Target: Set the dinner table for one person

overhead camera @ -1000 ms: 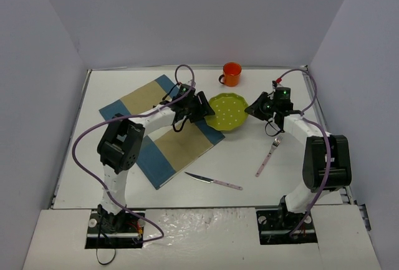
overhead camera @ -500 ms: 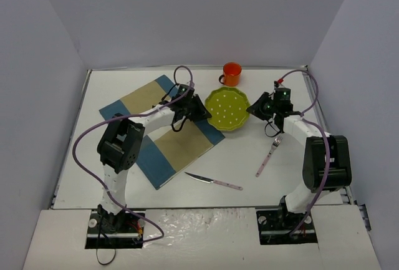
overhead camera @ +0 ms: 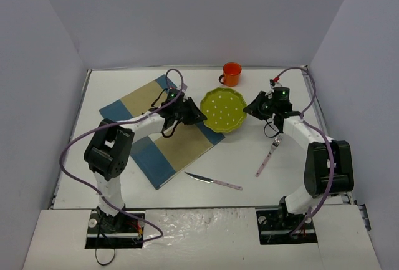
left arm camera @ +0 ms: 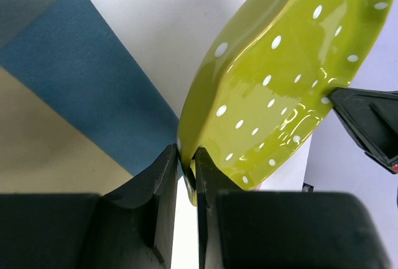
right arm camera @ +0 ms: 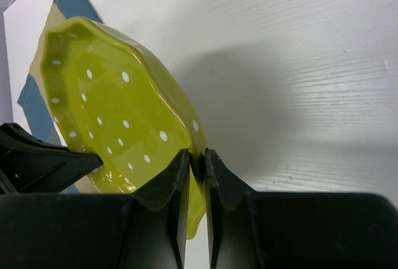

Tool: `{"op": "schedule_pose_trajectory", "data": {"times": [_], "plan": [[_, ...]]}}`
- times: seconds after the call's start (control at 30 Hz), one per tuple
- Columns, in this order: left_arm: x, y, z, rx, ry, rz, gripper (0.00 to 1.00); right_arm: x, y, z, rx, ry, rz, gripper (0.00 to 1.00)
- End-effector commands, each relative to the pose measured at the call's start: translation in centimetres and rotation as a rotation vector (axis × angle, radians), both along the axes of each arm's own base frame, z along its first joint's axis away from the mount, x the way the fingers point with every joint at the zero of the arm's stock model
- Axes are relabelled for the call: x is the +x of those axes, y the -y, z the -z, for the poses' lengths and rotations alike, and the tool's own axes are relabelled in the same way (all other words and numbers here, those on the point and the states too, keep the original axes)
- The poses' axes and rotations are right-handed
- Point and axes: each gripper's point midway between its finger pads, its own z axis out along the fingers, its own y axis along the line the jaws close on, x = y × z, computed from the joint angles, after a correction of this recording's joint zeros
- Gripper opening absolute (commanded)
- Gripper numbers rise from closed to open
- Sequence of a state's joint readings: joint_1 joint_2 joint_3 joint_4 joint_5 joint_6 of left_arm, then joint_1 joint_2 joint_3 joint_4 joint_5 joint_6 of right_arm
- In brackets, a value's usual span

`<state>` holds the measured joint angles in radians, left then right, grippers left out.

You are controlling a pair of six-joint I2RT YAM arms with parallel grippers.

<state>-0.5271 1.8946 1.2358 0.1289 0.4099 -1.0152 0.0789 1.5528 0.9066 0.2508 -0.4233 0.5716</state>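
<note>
We are seeing a round green plate with white dots (left arm camera: 267,95) shining, smooth and glossy like glazed clay. The blue-and-tan rectangular cloth mat (left arm camera: 74,82) is looking soft and dull. The big white tabletop (right arm camera: 298,64) is showing faint wood-like lines.

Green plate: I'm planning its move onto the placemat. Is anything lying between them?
Nothing visible. The green plate, held by the left gripper and right gripper, hangs at the placemat's edge; knife, fork and mug lie elsewhere.

Left wrist view chops the green plate (left arm camera: 267,95) off at the top of the shot, the right gripper (right arm camera: 198,157) hides some of its rim, and from above the left arm (overhead camera: 140,122) covers part of the placemat (overhead camera: 181,148).
</note>
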Motion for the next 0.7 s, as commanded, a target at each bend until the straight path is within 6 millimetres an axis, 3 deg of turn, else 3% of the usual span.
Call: {"op": "schedule_pose_trajectory", "data": {"times": [0.0,0.53,0.67], "plan": [[1.0,0.2,-10.2,-0.203,0.252,0.029,0.00,1.3,-1.2,-5.7,0.050,0.187,-0.046,0.04],[0.9,-2.1,-13.0,-0.347,0.326,-0.029,0.00,1.5,-2.0,-4.7,0.025,0.166,-0.085,0.35],[1.3,-3.1,-12.9,-0.363,0.308,-0.067,0.00,1.4,-2.0,-5.6,0.016,0.175,-0.095,0.50]]}}
